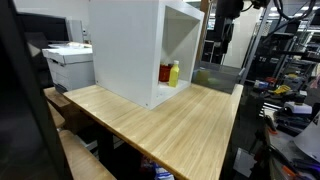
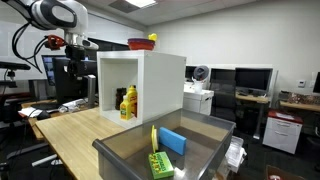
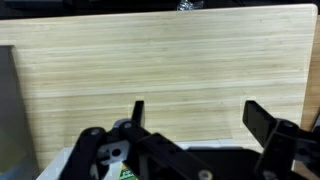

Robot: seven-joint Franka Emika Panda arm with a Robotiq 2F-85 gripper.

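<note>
Gripper [image 3: 200,112] hangs raised beside the white cabinet [image 2: 160,85], over the wooden table [image 3: 160,60]. Its fingers [image 3: 138,110] are spread wide, released, with nothing between them.

Cabinet's open compartment: yellow bottle [image 1: 174,72] and red-orange bottle [image 1: 165,73], upright, side by side.

On top of the cabinet sits a red bowl [image 2: 137,44] with a yellow object [image 2: 152,38] on it.

In front of the cabinet in an exterior view is a grey bin [image 2: 203,152] holding a blue sponge [image 2: 172,141] and a green box [image 2: 160,165].

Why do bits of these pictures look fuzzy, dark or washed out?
Wrist view: the jaws sit dark and soft-edged up close, the wooden table evenly lit. In an exterior view a dark blurred shape blocks the picture's left edge and the white cabinet looks washed out. In an exterior view the grey bin up front looks soft.
</note>
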